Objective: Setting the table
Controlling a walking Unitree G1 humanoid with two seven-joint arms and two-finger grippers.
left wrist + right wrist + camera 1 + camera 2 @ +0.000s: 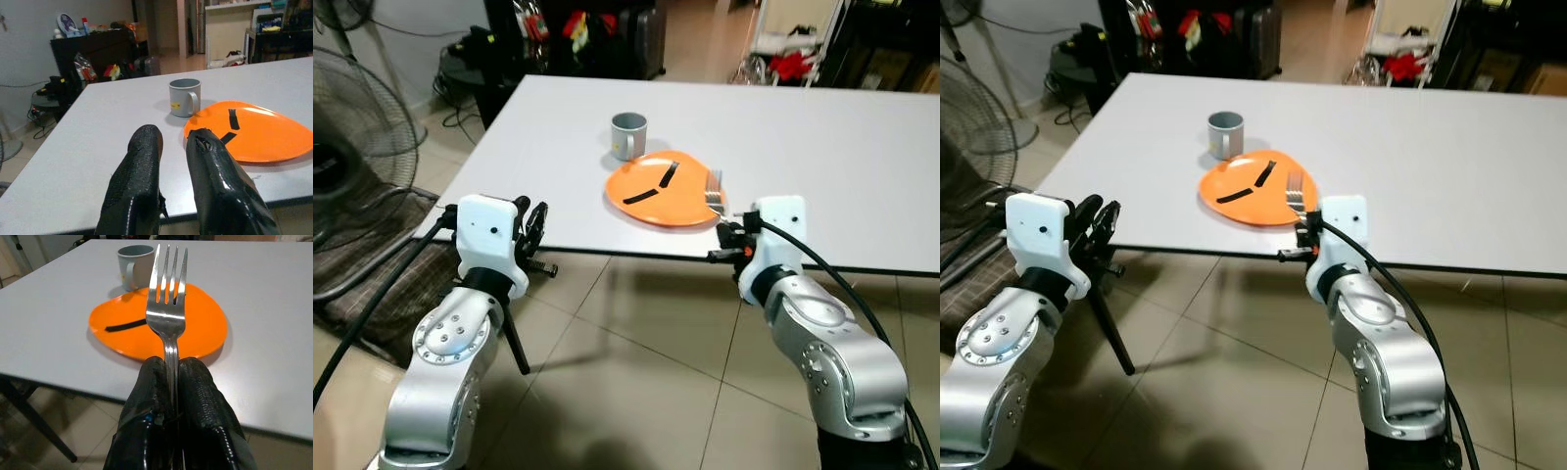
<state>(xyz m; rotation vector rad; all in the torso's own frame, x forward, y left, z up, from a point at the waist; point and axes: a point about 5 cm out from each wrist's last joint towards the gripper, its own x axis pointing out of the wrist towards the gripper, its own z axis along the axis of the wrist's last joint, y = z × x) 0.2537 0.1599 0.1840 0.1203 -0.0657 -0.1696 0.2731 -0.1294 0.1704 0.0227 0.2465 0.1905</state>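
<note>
A silver fork (168, 289) stands out of my right gripper (168, 364), which is shut on its handle. Its tines reach over the near edge of an orange plate (656, 196) with black tape strips. That plate lies on the white table (822, 147), close to the front edge. Just behind the plate stands a grey mug (628, 134). My left gripper (173, 139) hovers at the table's near left corner, well above the tabletop. Its fingers are slightly apart with nothing between them.
A standing fan (352, 127) and dark fabric (372, 294) on a metal-framed chair are to the left. A black cabinet (578, 29) with clutter stands behind the table. A black table leg (514, 343) slants below my left gripper. Tiled floor lies under me.
</note>
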